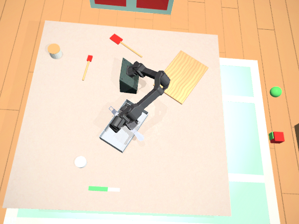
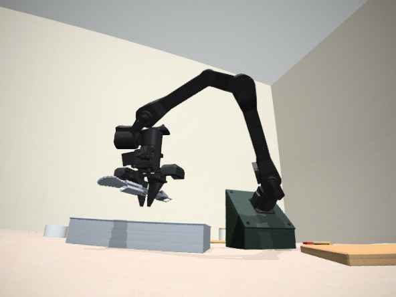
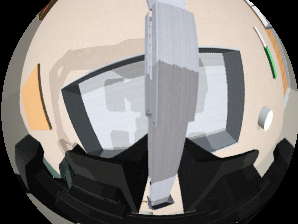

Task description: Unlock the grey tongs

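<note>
The grey tongs (image 1: 139, 135) (image 2: 110, 181) (image 3: 175, 90) are held in the air above the roasting tin (image 1: 118, 141) (image 2: 160, 235) (image 3: 235, 95), crossing it. They lie roughly level, with the scalloped tips out to the side, not pointing down. Their two arms look close together. My gripper (image 2: 144, 205) (image 3: 163, 135) points down and is shut on the tongs near the hinge end; its fingertips reach below them, above the tin's rim. The gripper hides part of the tongs in the top view. The wooden board (image 1: 187, 75) (image 2: 374, 249) (image 3: 35, 102) lies flat on the table, apart from the tin.
The arm's dark green base (image 1: 129, 81) (image 2: 267, 237) stands between tin and board. A white round container (image 1: 80, 161) (image 2: 55, 231) (image 3: 265, 119) and a green-and-white utensil (image 1: 98, 188) lie beyond the tin. Two red spatulas (image 1: 116, 39) (image 1: 89, 58) and a jar (image 1: 55, 51) are behind.
</note>
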You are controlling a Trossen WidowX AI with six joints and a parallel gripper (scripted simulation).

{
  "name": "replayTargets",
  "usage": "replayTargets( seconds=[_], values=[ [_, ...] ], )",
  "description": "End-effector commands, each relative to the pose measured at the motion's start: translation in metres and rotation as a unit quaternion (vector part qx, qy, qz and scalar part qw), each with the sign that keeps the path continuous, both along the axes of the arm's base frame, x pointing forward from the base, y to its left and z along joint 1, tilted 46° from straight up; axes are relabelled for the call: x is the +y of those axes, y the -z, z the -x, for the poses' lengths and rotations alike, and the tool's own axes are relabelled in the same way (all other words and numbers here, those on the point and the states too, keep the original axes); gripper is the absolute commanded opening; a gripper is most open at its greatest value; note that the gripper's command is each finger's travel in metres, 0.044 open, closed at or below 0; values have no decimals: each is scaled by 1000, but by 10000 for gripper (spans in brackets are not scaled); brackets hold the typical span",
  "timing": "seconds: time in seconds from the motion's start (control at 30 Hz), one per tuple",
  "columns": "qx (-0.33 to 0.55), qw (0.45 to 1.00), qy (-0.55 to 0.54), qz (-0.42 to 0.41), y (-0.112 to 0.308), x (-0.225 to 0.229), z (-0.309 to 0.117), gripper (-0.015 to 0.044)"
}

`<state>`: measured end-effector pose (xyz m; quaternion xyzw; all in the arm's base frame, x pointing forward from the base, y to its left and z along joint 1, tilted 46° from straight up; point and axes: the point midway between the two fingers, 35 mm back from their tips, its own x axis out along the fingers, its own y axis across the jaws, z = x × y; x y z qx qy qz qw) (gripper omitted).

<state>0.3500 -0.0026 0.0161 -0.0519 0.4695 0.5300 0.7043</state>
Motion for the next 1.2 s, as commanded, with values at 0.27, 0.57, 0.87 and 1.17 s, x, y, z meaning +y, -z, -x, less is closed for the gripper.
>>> replayTargets(
  seconds=[0.27, 0.57, 0.87, 1.17],
  values=[
    [58, 996, 66, 15, -51, 56, 6, -150],
    [99, 988, 114, 16, -89, 100, 22, -150],
    [141, 977, 160, 8, -124, 139, 48, -150],
    [187, 961, 202, -6, -156, 173, 83, -150]
  ],
)
